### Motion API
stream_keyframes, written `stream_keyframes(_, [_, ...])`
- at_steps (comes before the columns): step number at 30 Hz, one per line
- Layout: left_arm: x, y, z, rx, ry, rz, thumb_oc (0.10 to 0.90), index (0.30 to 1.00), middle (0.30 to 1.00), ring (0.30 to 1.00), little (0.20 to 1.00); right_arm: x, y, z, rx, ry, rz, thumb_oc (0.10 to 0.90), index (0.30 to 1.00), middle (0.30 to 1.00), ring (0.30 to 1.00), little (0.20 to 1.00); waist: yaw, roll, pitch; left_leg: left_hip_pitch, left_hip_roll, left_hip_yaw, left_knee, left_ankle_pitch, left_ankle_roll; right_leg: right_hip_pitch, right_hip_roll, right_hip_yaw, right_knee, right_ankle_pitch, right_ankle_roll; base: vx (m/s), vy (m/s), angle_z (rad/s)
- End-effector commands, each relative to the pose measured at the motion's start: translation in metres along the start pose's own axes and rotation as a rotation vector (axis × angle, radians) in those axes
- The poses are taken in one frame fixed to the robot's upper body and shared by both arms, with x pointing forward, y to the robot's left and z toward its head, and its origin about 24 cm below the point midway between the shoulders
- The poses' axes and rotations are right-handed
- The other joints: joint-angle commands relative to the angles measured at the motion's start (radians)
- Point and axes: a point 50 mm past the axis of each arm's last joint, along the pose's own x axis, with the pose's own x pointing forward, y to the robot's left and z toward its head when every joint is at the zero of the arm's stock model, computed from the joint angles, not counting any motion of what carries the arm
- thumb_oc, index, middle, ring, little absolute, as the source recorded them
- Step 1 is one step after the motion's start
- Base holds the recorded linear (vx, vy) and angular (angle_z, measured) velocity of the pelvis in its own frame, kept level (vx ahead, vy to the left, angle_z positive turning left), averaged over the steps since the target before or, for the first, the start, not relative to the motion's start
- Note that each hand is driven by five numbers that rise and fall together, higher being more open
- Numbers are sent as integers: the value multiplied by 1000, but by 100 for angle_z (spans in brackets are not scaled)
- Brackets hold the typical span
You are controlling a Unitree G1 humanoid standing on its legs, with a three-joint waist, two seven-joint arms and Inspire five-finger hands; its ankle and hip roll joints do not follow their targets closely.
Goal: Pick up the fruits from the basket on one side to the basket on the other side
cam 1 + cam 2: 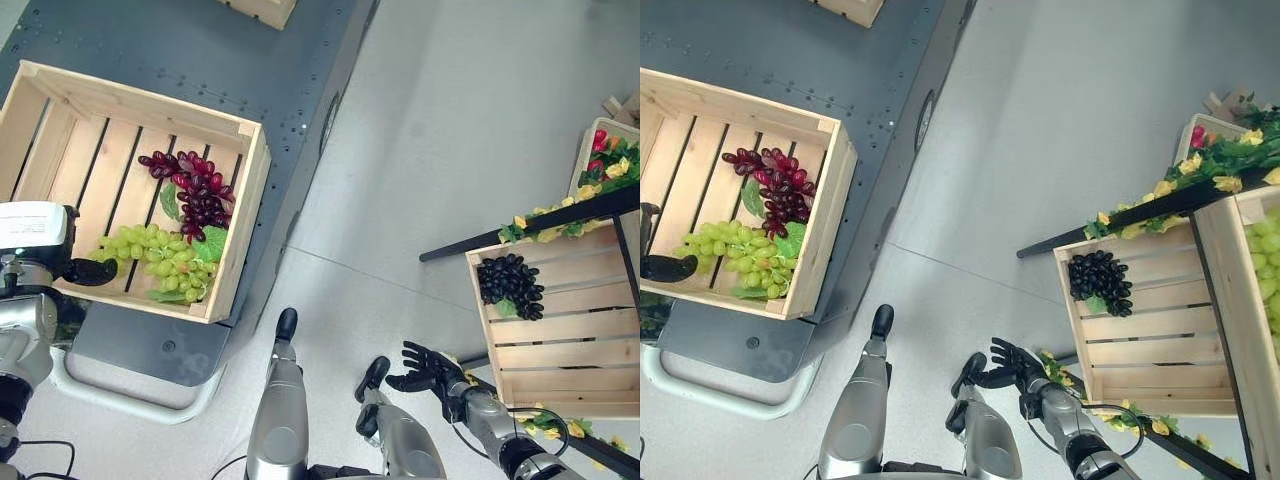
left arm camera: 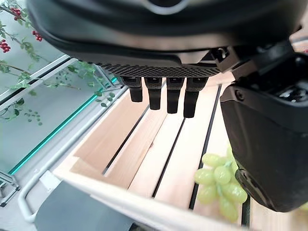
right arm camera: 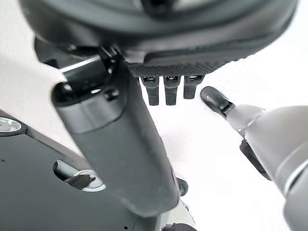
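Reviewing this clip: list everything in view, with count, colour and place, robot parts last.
left crate: one, pale wood, on the dark platform
green grapes: one bunch, in the left crate, near corner; more in a crate at the right edge
red grapes: one bunch, dark red, in the left crate, beyond the green
right crate: one, pale wood, on the right; another at the right edge
black grapes: one bunch, in the right crate
left robot hand: dark, open, over the left crate
right robot hand: dark, open, beside the right crate

Both eye views look steeply down from the head, sharing the left crate [image 1: 240, 230] and right crate [image 1: 1160, 340]. Each wrist view sits super close behind its own fingers [image 2: 168, 98].
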Motion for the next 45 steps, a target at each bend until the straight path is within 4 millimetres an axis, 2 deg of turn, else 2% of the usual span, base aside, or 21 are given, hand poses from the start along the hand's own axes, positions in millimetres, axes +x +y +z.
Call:
stream_keyframes(1, [5,34,-42,135,118,99,800,900,900,900,900,-15,-20,-10,19,-13,-7,800,900,900,900,900,7,34,-39,-13,-57,29,54,-93,22,-18,18,2,142,-78,-40,0,0,0])
stream_keyframes(6, [7,34,-39,179,91,104,800,900,900,900,900,-14,-21,-8,11,-15,-2,800,900,900,900,900,4,33,-40,-14,-57,33,48,-89,22,-20,20,5,135,-72,-38,-14,8,0])
stream_keyframes(7, [7,34,-38,184,90,110,800,900,900,900,900,-14,-21,-7,15,-19,-2,800,900,900,900,900,1,33,-37,-27,-60,37,48,-67,28,-28,17,-5,132,-56,-43,-68,39,0])
stream_keyframes(9, [8,34,-38,185,95,130,800,900,900,900,900,-14,-20,-6,13,-23,5,800,900,900,900,900,1,28,-38,-19,-56,34,47,-87,22,-22,23,7,131,-68,-37,28,-12,1])
stream_keyframes(17, [14,33,-29,165,98,241,800,900,900,900,900,-11,-14,-4,4,-31,34,800,900,900,900,900,-12,9,-32,-34,-45,41,61,-90,22,-37,27,13,137,-63,-39,7,-4,0])
stream_keyframes(24, [16,17,-19,137,106,210,800,900,900,900,900,-8,-14,3,-18,-43,37,800,900,900,900,900,-30,6,-24,-48,-44,51,63,-82,22,-59,29,24,143,-58,-42,-15,32,-2])
stream_keyframes(25, [16,15,-16,134,109,206,800,900,900,900,900,-7,-13,6,-25,-53,41,800,900,900,900,900,-37,3,-17,-61,-45,59,64,-61,29,-72,26,17,139,-42,-48,-21,42,-3])
stream_keyframes(26, [16,13,-15,134,110,200,800,900,900,900,900,-7,-13,7,-28,-56,41,800,900,900,900,900,-38,2,-17,-52,-42,56,65,-82,23,-65,30,28,141,-54,-42,-25,46,-5])
stream_keyframes(31, [19,6,-5,140,93,174,800,900,900,900,900,-5,-13,15,-35,-74,39,800,900,900,900,900,-49,-3,-4,-68,-40,63,79,-83,24,-84,27,33,149,-50,-42,-8,35,-7])
stream_keyframes(34, [22,7,1,156,79,154,800,900,900,900,900,-4,-14,19,-44,-84,40,800,900,900,900,900,-55,-6,3,-75,-40,69,79,-80,24,-92,26,36,144,-43,-40,-43,39,-6])
stream_keyframes(35, [23,7,2,159,78,153,800,900,900,900,900,-4,-14,21,-44,-88,39,800,900,900,900,900,-59,-6,4,-87,-43,74,76,-57,31,-102,22,26,141,-29,-46,0,0,0])
stream_keyframes(36, [24,6,6,170,69,146,800,900,900,900,900,-3,-14,23,-50,-92,41,800,900,900,900,900,-60,-7,6,-80,-41,70,81,-79,23,-98,25,37,143,-40,-39,-77,39,0])
stream_keyframes(37, [25,7,7,177,59,144,800,900,900,900,900,-3,-14,24,-49,-97,40,800,900,900,900,900,-62,-7,9,-93,-45,73,81,-58,29,-107,22,28,141,-27,-45,-16,25,4])
stream_keyframes(43, [24,0,20,222,40,131,800,900,900,900,900,-2,-12,33,-78,-119,50,800,900,900,900,900,-71,-9,20,-83,-43,73,41,-39,25,-120,21,30,131,-18,-42,-14,9,-1])
stream_keyframes(45, [25,-2,21,227,48,114,800,900,900,900,900,-1,-14,36,-64,-130,37,800,900,900,900,900,-70,-7,23,-78,-39,69,51,-61,20,-121,23,36,148,-37,-38,0,0,0])
